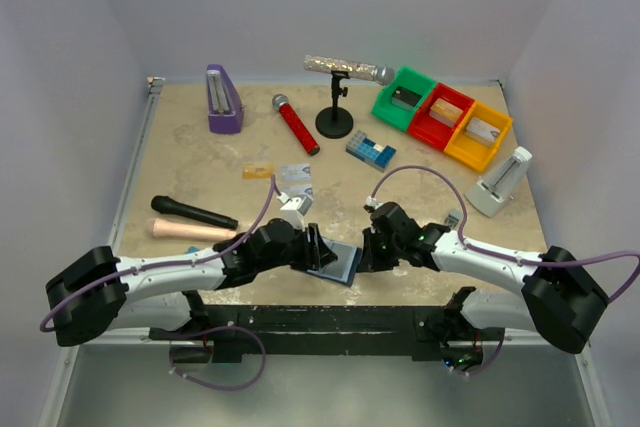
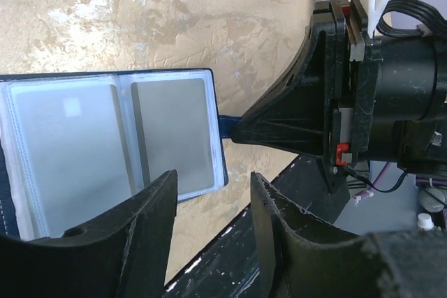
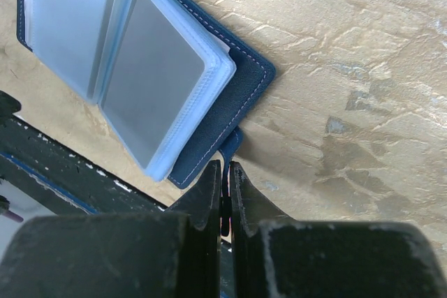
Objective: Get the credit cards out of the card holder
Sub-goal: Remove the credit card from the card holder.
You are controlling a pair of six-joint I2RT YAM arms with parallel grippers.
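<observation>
**Partway done: some cards out, at least one in its sleeve**

The holder (image 1: 338, 265) lies open at the near edge of the bench (image 1: 200, 157), between the two arms, with its clear sleeves facing up.

The right pincer (image 3: 225, 179) is clenched on the dark-blue tab (image 3: 230, 146) that sticks out from the holder's edge, which looks like a hold to pin the holder in place. The left pincer (image 2: 213, 207) is released and carries nothing. It hangs just over the holder's near corner, and one finger (image 2: 150, 221) overlaps that corner in the left wrist view.

What looks done: a gold card (image 1: 258, 171) lies loose on the bench beyond the arms, well apart from the holder. Grey cards (image 1: 296, 177) lie just beside it. There seem to be two, overlapping, but the count is too small to tell.

What looks left: the sleeve next to the tab holds a grey card (image 2: 171, 134) that fills its pocket. The neighbouring sleeve (image 2: 66, 162) is paler, and I cannot tell whether it holds a card or is empty. More leaves may lie stacked underneath, with their contents hidden.

By this reading the task is somewhere past its middle. The holder is braced, the free pincer is close to the pocket, and at least one card has not yet been drawn out.
</observation>
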